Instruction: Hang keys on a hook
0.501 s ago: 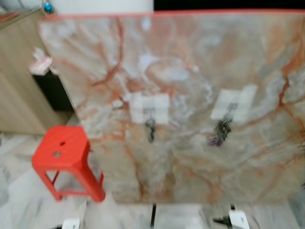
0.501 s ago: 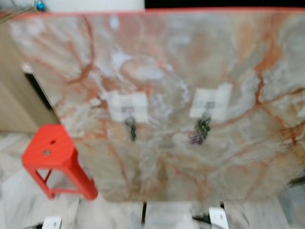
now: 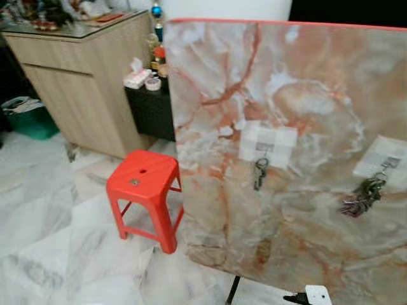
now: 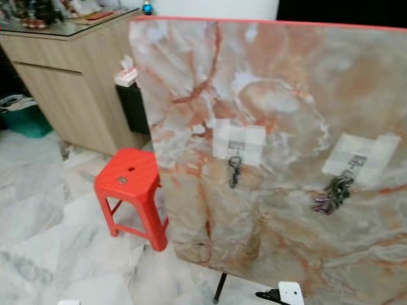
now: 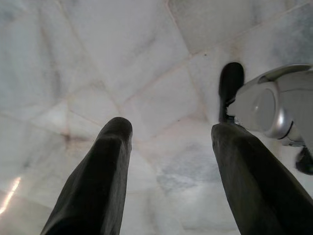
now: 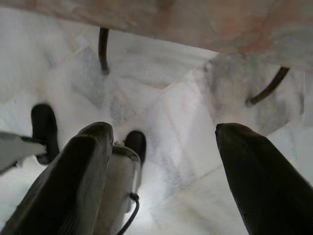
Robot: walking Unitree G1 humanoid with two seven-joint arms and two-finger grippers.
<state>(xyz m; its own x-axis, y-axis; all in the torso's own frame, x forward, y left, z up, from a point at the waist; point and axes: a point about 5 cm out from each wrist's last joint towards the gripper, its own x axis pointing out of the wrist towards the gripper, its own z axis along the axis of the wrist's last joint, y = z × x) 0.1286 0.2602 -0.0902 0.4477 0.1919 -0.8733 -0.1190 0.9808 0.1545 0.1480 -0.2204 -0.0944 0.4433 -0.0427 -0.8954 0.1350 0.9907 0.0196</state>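
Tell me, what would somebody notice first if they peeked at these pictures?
Probably the big marble board standing upright, swirled with orange veins. Two taped hooks on it each carry something: a single key near the middle and a fat key bunch farther right. Then the bright red stool on the pale floor just left of the board.

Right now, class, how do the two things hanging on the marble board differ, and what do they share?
The left key is a single slim dark piece; the right bunch is a thick cluster with some purple. The left key hangs straight down; the right bunch splays sideways. The left key sits higher on the board. Both hang from hooks on pale squares.
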